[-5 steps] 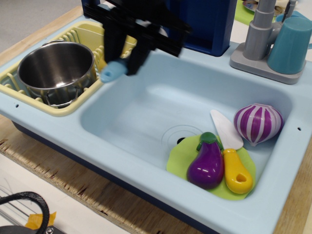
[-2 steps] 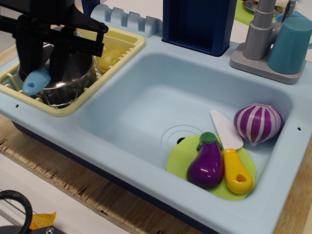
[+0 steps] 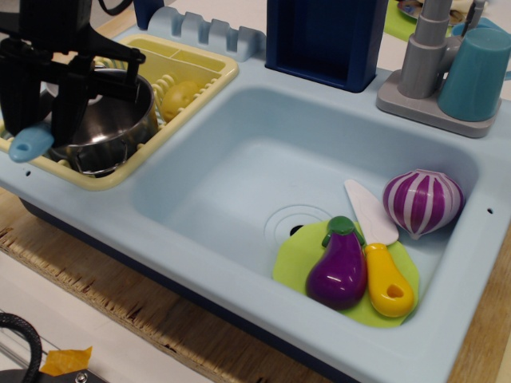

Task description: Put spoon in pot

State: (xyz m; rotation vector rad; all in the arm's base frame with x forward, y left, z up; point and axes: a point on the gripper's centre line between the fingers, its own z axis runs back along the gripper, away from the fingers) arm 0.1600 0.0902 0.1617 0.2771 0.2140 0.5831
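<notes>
My black gripper (image 3: 41, 128) is at the far left, over the front left part of the shiny steel pot (image 3: 108, 128). It is shut on the spoon (image 3: 30, 144). The spoon's light blue handle shows, sticking out low and to the left past the pot's rim. The white bowl of the spoon is partly hidden by the fingers. The pot stands in the yellow dish rack (image 3: 188, 60). Part of its opening is hidden by the gripper.
A light blue sink basin (image 3: 239, 183) holds a green plate (image 3: 291, 263) with a purple eggplant (image 3: 338, 267), a yellow-handled white knife (image 3: 375, 243) and a purple onion (image 3: 423, 199). A grey faucet (image 3: 427, 56) and teal cup (image 3: 479, 72) stand at the back right. A dark blue box (image 3: 327, 40) stands behind.
The gripper has carried the spoon leftward from the sink's back left edge to over the pot, then a little further left and lower.
</notes>
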